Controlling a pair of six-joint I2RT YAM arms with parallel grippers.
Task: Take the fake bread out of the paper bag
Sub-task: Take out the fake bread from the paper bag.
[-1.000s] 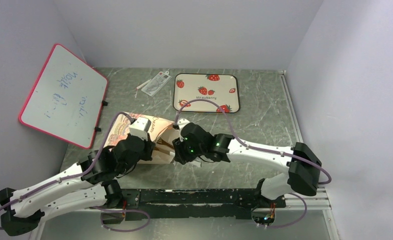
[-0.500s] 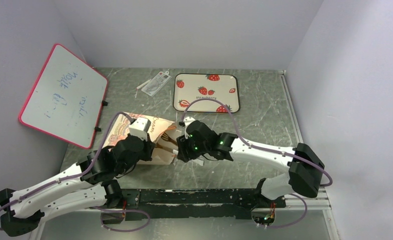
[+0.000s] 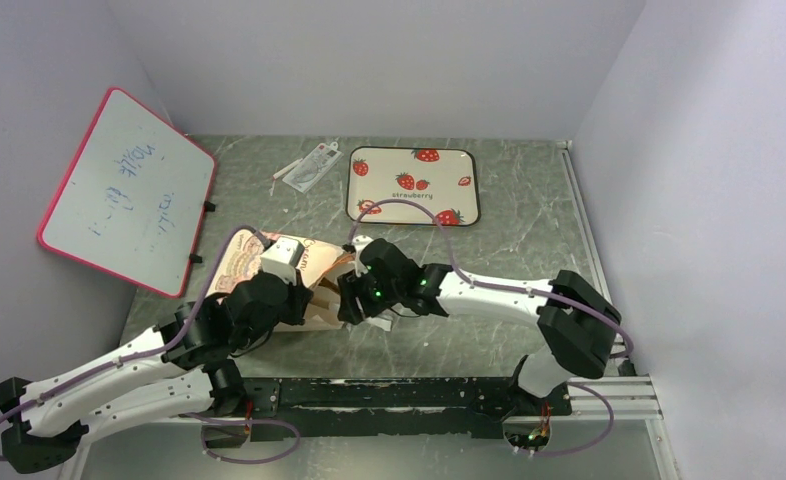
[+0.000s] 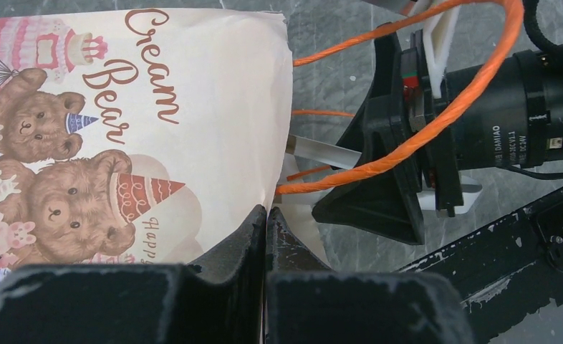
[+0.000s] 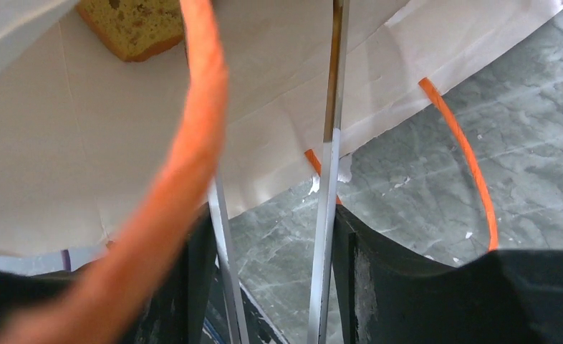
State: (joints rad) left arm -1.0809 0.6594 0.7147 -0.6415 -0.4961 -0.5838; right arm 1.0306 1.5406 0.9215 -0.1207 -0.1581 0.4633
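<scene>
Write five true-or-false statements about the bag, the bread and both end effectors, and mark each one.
1. The paper bag lies on its side on the table. True.
2. The left end effector stands open. False: it is shut on the bag's edge.
3. A piece of fake bread shows inside the bag. True.
4. Bread lies on the strawberry tray. False: none shows there.
5. The right end effector grips bread. False: it is open at the bag's mouth.

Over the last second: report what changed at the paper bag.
The right gripper slid left, up to the open mouth of the paper bag, its jaws spreading wider. It holds nothing, and a piece of fake bread shows inside. Unchanged: the left gripper stays shut on the bag's edge, and the strawberry tray and whiteboard have not moved.
</scene>
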